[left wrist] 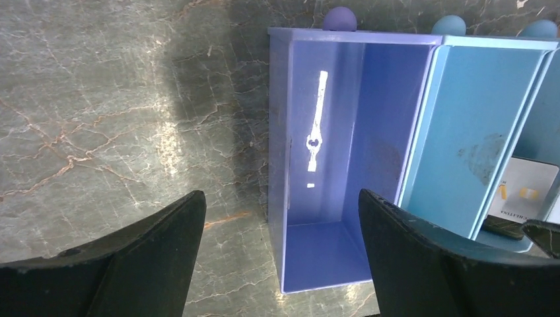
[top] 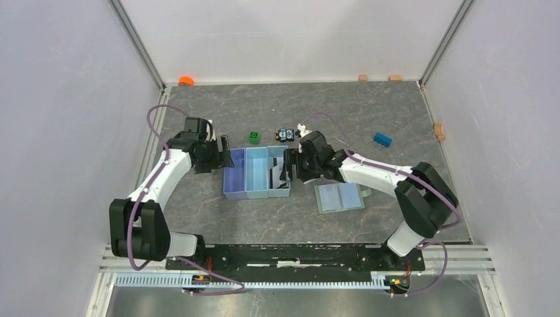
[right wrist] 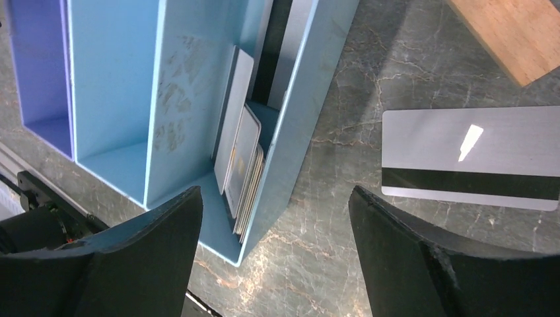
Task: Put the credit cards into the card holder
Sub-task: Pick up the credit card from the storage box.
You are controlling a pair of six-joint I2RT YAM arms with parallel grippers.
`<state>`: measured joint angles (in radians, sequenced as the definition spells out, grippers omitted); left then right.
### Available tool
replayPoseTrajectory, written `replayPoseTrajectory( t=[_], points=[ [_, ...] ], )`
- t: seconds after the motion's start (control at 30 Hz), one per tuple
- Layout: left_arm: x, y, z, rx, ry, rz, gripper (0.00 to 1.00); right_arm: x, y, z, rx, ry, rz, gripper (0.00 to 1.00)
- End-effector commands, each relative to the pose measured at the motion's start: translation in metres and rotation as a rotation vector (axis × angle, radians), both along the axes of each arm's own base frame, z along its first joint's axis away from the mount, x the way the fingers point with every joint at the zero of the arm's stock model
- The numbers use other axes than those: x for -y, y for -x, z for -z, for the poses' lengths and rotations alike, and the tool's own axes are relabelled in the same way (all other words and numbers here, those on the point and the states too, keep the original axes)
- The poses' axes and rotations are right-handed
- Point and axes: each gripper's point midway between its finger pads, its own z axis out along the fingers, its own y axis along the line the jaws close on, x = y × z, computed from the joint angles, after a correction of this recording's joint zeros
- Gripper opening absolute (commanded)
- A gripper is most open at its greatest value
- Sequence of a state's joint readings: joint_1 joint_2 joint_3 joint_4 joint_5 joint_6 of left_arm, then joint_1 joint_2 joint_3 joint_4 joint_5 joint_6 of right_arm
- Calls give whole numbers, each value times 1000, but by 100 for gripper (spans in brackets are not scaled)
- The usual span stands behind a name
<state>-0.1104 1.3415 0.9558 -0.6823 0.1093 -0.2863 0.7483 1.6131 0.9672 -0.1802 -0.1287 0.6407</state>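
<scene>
Several credit cards (right wrist: 241, 165) stand on edge in the right compartment of the light blue tray (top: 256, 187); one also shows in the left wrist view (left wrist: 522, 191). A grey card with a dark stripe (right wrist: 472, 158) lies flat on the table to the right of the tray. The sage-green card holder (top: 339, 197) lies open on the table, right of the tray. My right gripper (right wrist: 274, 191) is open and empty over the tray's right wall, in the top view (top: 295, 165). My left gripper (left wrist: 280, 195) is open and empty over the purple compartment's left wall, in the top view (top: 221, 158).
The tray's purple compartment (left wrist: 350, 132) and middle blue compartment (left wrist: 475, 132) hold nothing. A wooden piece (right wrist: 522, 33) lies beyond the striped card. A green block (top: 254, 137), a toy car (top: 285, 135) and a blue block (top: 382, 139) lie behind the tray.
</scene>
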Motion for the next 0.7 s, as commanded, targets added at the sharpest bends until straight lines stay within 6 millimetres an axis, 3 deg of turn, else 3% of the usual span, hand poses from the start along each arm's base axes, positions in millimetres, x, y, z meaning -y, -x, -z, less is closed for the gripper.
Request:
replayPoseTrajectory(
  t=[0.0,0.17,0.27,0.57,0.67],
  points=[
    [4,-2,6,-12,13,83,89,-12,-21,-9,25,-20,55,86],
    [6,1,22,-77,16,119,84,-14,-24,7,-9,13,64,85],
    [6,2,29,-106,14,120,79,-4,-23,13,-12,50,97,84],
    [-3,5,37,-141,-28,105,60,15,-16,10,2,96,131,83],
    [-4,5,37,-140,-33,103,59,21,-17,5,22,101,149,79]
  ],
)
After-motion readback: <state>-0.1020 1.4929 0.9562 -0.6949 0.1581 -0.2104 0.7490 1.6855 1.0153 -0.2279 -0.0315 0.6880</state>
